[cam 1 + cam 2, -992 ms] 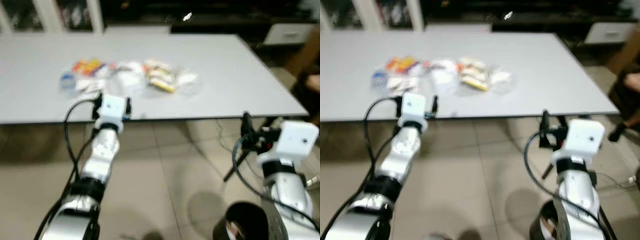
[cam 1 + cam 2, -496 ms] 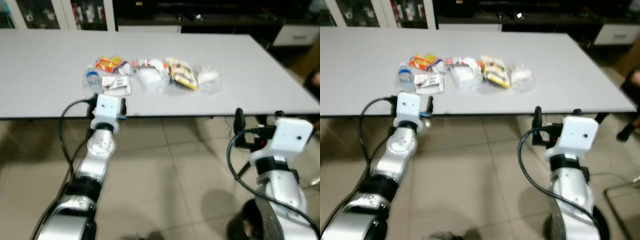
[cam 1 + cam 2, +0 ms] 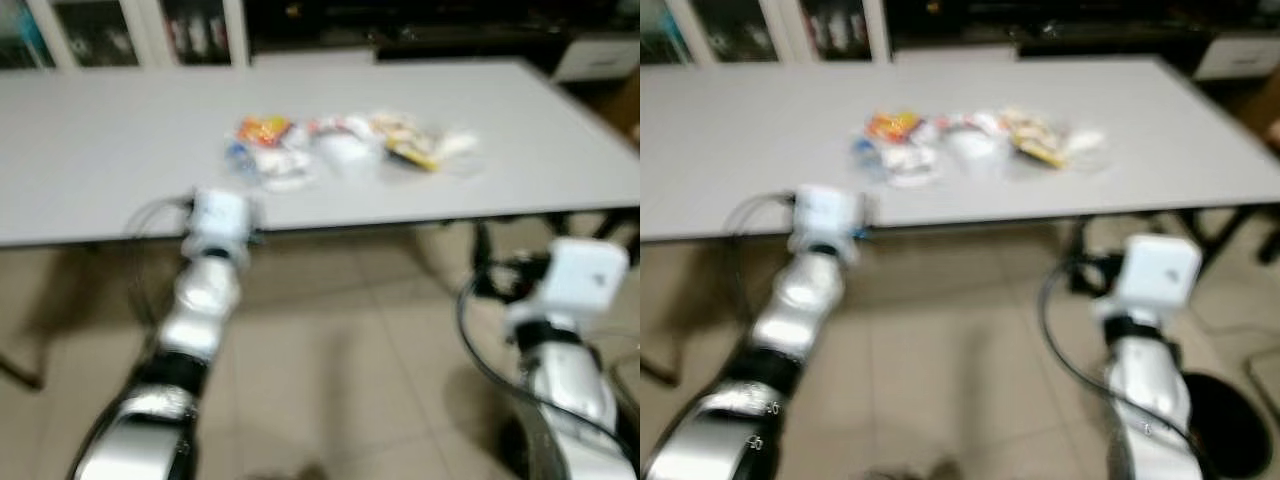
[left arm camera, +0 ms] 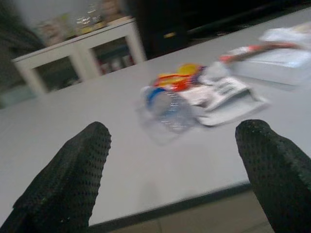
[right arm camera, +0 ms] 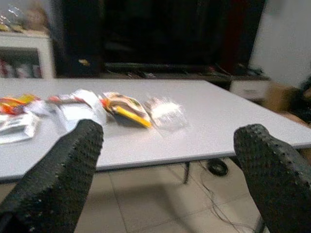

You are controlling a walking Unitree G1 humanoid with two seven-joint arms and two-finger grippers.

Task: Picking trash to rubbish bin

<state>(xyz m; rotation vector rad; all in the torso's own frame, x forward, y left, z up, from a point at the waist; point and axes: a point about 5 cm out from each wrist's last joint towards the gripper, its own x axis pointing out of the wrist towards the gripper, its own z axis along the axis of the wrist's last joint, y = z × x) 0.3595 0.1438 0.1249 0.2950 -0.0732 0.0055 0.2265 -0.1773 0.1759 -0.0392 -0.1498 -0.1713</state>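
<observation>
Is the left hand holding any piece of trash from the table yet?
No, the left hand is open and holds nothing, its fingers spread short of the trash pile on the table.

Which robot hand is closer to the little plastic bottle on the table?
The left. The left gripper is at the table's near edge, just in front of the plastic bottle. The right gripper hangs higher, off to the right, short of the table edge.

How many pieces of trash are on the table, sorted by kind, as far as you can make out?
Clear plastic bottle: 1
Orange and yellow wrapper: 1
White printed packet: 1
White package with a red strip: 1
Yellow snack packet: 1
Clear crinkled bag: 1
Total: 6, though the blur may hide more.
</observation>
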